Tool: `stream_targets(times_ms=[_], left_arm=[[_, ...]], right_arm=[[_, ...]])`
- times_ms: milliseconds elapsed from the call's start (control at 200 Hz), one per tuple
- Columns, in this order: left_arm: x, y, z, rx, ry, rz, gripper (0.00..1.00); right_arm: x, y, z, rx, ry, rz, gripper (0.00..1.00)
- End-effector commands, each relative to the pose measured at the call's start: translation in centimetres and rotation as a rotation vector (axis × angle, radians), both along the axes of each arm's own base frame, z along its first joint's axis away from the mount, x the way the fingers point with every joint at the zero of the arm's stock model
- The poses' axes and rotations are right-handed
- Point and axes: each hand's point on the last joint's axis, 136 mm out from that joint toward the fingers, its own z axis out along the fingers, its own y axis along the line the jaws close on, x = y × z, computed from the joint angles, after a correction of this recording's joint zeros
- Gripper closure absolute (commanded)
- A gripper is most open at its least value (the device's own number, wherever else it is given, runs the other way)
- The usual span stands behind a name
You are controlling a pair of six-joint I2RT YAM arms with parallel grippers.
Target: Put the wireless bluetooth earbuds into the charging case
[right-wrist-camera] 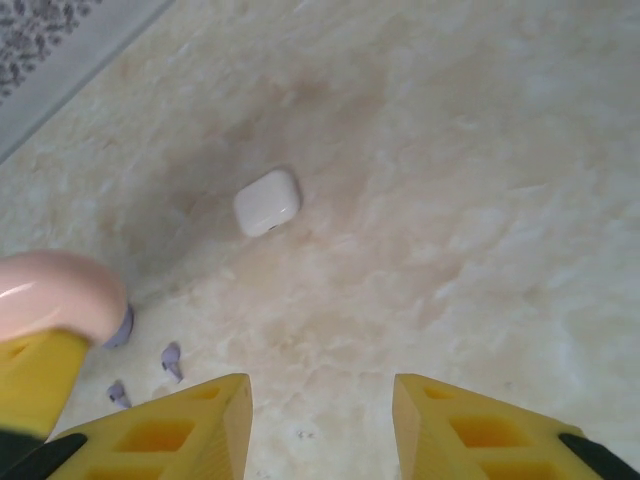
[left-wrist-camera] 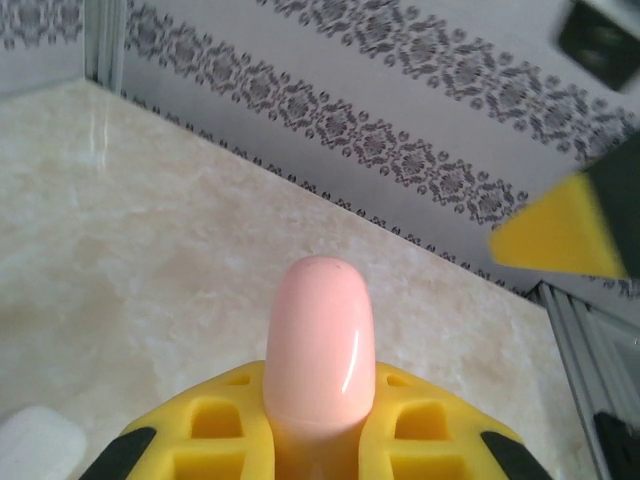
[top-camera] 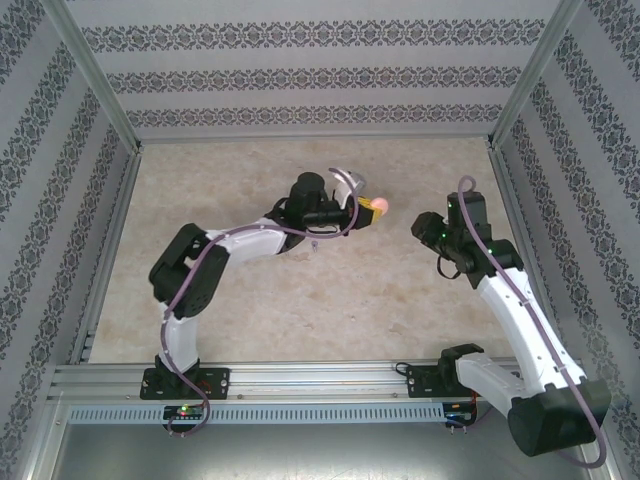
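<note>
Pink case [left-wrist-camera: 320, 330] is clamped between the fingers of the left gripper [left-wrist-camera: 320, 430] and lifted above the table [top-camera: 250, 310], near its middle and a little toward the far edge. The right gripper [right-wrist-camera: 320, 420] has its jaws partly apart with nothing between them, and it hangs just beside the pink case. Two purplish earbuds [right-wrist-camera: 172, 360] lie on the table to the left of the pink case, with a white case [right-wrist-camera: 268, 202] lying near them.

The pink case looks closed, so I think the lid must be opened first. Its shell is smooth and glossy, so a pull from the right gripper could twist it out of the left fingers. The two grippers are also very close and could knock each other. The earbuds are tiny and a finger could easily flick them away.

The left arm bends at the elbow and reaches right toward the middle. The right arm leans up from the near right corner, with its wrist tilted down.
</note>
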Motion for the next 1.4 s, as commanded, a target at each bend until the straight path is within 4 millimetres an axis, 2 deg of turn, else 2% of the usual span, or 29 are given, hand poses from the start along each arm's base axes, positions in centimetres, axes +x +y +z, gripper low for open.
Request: stream_targets(times_ms=[0, 185, 220, 280, 445, 550, 794, 944, 1219, 1394], left_arm=[[1.2, -2.1, -2.2, -0.019, 0.279, 0.064, 1.00], [2.2, -5.4, -6.2, 0.055, 0.481, 0.115, 1.00], [2.3, -5.7, -7.4, 0.091, 0.516, 0.137, 1.00], [2.5, -6.6, -8.3, 0.114, 0.554, 0.143, 1.00], [3.3, -6.9, -10.6, 0.112, 0.668, 0.224, 1.00], [3.9, -6.9, -11.7, 0.102, 0.717, 0.276, 1.00], [5.4, -8.4, -12.9, 0.061, 0.780, 0.300, 1.00], [6.1, -8.4, -14.0, 0.077, 0.808, 0.343, 1.00], [5.6, -7.4, -15.8, 0.209, 0.853, 0.414, 0.78], [4.9, -6.8, -16.1, 0.285, 0.867, 0.429, 0.63]], right_arm=[[-0.3, -1.6, 0.4, -0.012, -0.032, -0.063, 0.56], [-0.2, -2.4, 0.2, 0.001, -0.024, -0.075, 0.55], [0.0, -2.4, 0.2, 0.005, -0.026, -0.075, 0.55], [0.2, -2.4, 0.1, 0.013, -0.023, -0.074, 0.55], [0.8, -2.3, 0.0, 0.027, -0.019, -0.071, 0.55], [1.1, -2.3, 0.0, 0.029, -0.024, -0.072, 0.55], [1.1, -2.6, -0.3, 0.024, -0.016, -0.072, 0.55], [1.1, -2.6, -0.3, 0.031, -0.014, -0.073, 0.55], [1.2, -2.5, 0.1, 0.044, -0.025, -0.079, 0.54], [1.3, -2.5, 0.3, 0.048, -0.030, -0.079, 0.52]])
